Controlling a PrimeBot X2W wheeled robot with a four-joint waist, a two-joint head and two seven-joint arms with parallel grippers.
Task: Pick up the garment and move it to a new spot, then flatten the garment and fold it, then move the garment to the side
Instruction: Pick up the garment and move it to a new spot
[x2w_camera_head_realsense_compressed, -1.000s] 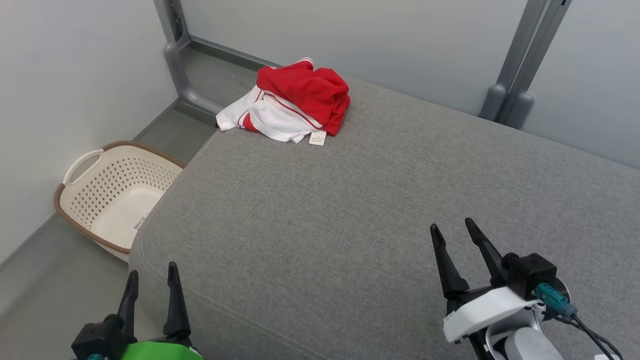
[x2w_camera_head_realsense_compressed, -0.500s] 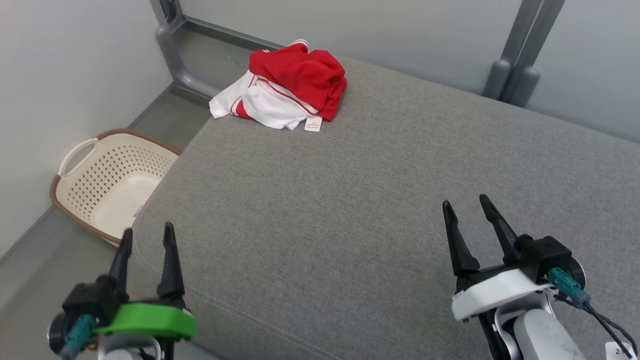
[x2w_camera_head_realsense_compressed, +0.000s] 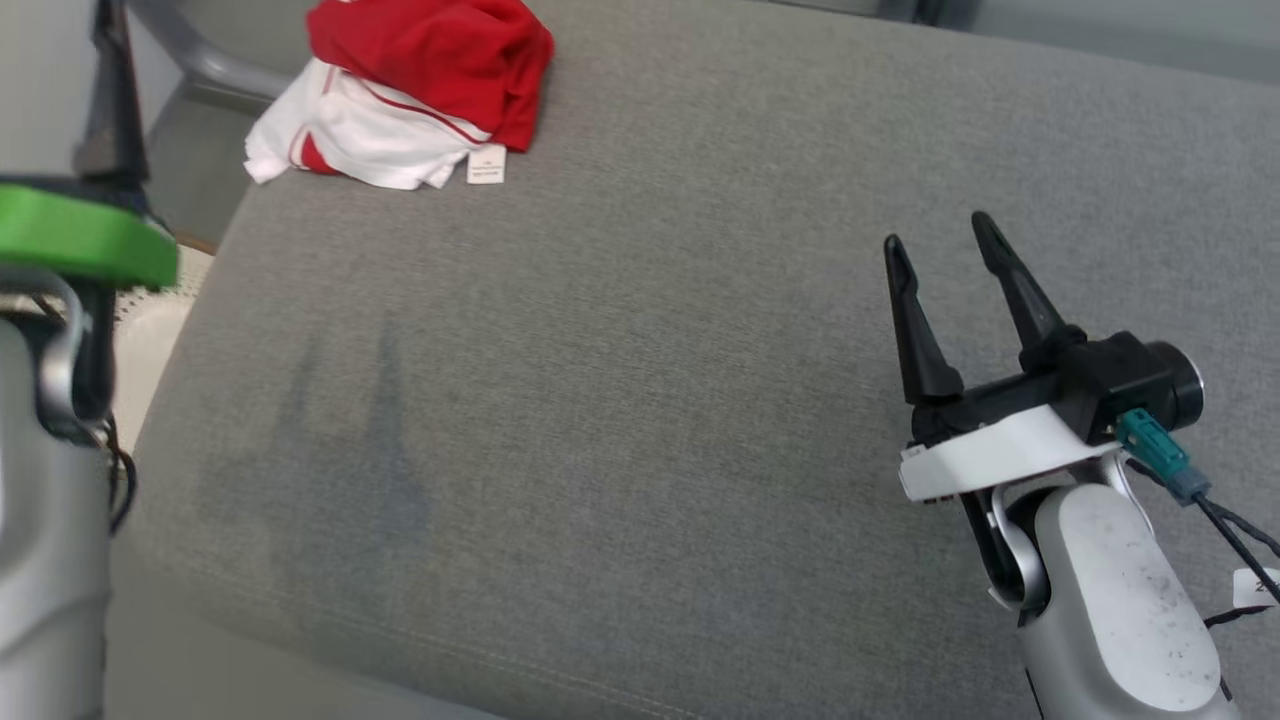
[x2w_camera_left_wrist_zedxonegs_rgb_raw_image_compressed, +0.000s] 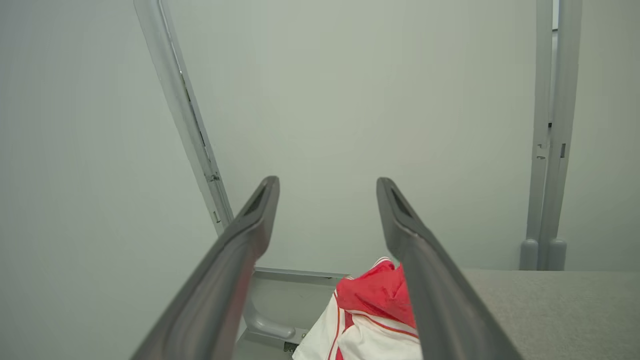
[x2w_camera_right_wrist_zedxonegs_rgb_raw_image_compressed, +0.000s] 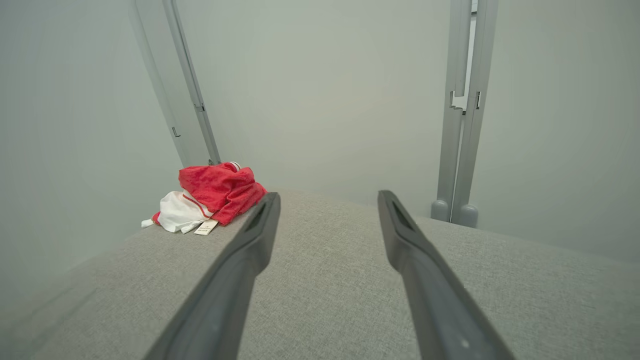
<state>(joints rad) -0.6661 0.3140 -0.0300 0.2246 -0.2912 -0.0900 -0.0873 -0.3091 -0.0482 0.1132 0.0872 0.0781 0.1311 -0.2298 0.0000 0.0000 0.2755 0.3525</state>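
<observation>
Both hover: left pincer (x2w_camera_left_wrist_zedxonegs_rgb_raw_image_compressed: 327, 182) open facing the garment (x2w_camera_head_realsense_compressed: 420, 60), right pincer (x2w_camera_head_realsense_compressed: 938, 228) open over the cushion (x2w_camera_head_realsense_compressed: 600, 400).

Crumpled garment (x2w_camera_head_realsense_compressed: 410, 95) at cushion (x2w_camera_head_realsense_compressed: 640, 380) far corner; right hand (x2w_camera_head_realsense_compressed: 937, 228) open, well apart.

left wrist bracket (x2w_camera_head_realsense_compressed: 80, 235) green | right bracket (x2w_camera_head_realsense_compressed: 1000, 455) white | fingers (x2w_camera_head_realsense_compressed: 915, 330) black, tapered | connector (x2w_camera_head_realsense_compressed: 1145, 440) teal

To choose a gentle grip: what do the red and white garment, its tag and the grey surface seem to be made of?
Garment: soft matte cloth, likely knit; it slumps in loose folds.
Tag: white paper or woven label, unclear; it lies flat.
Grey surface: matte woven upholstery, with flecked weave and a stitched seam.
</observation>
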